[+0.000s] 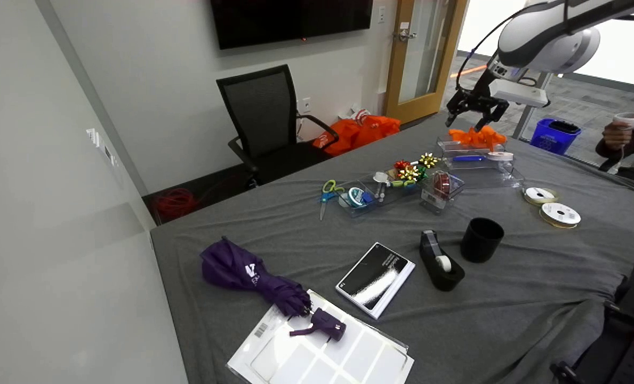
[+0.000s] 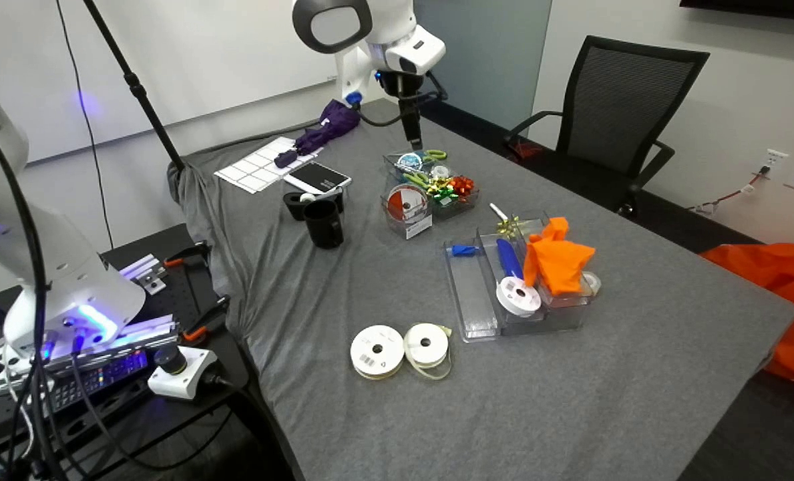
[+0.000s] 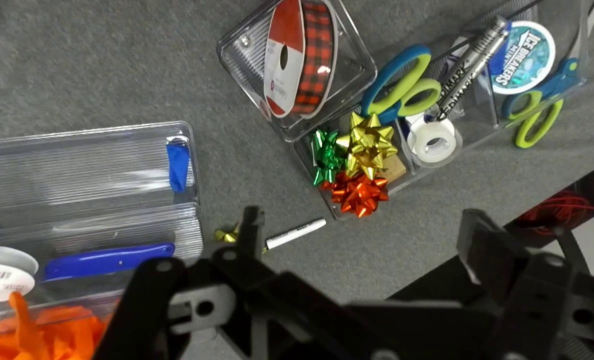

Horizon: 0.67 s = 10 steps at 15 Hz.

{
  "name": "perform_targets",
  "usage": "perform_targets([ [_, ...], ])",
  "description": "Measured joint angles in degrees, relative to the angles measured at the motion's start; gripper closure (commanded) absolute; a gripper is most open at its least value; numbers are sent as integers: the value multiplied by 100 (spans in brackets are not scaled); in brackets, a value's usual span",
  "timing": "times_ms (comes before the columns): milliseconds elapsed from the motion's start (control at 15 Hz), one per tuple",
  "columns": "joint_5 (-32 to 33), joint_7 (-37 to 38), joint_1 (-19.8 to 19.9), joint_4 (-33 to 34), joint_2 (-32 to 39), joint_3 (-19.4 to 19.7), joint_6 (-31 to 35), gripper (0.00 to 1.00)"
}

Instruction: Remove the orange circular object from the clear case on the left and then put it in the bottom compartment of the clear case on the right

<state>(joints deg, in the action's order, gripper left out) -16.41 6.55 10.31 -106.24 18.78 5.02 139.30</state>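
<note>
A red, white and plaid ribbon spool (image 1: pixel 442 183), the round thing nearest to orange, stands in a small clear case (image 2: pixel 420 226). The spool also shows in an exterior view (image 2: pixel 407 202) and in the wrist view (image 3: pixel 289 60). The stepped clear case (image 2: pixel 457 287) shows at the left of the wrist view (image 3: pixel 77 130). Its lowest compartment holds a small blue piece (image 3: pixel 178 167). My gripper (image 3: pixel 361 217) is open and empty, raised above the table. It also shows in both exterior views (image 1: pixel 464 124) (image 2: pixel 415 143).
Orange fabric (image 2: pixel 560 260), a white spool (image 2: pixel 518 296) and a blue-handled item (image 2: pixel 509 257) fill the upper steps. A divided tray (image 3: pixel 411 175) with bows, scissors and tape adjoins the small case. White spools (image 2: pixel 378 351), a black cup (image 2: pixel 323 224) and tape dispenser (image 1: pixel 440 261) stand nearby.
</note>
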Motion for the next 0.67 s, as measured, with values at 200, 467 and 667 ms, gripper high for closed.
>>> perform_targets([
  [200, 6, 55, -60, 166, 347, -37, -16, 0],
  [467, 89, 364, -192, 315, 741, -35, -9, 0],
  [667, 208, 665, -290, 416, 1010, -23, 3, 0],
])
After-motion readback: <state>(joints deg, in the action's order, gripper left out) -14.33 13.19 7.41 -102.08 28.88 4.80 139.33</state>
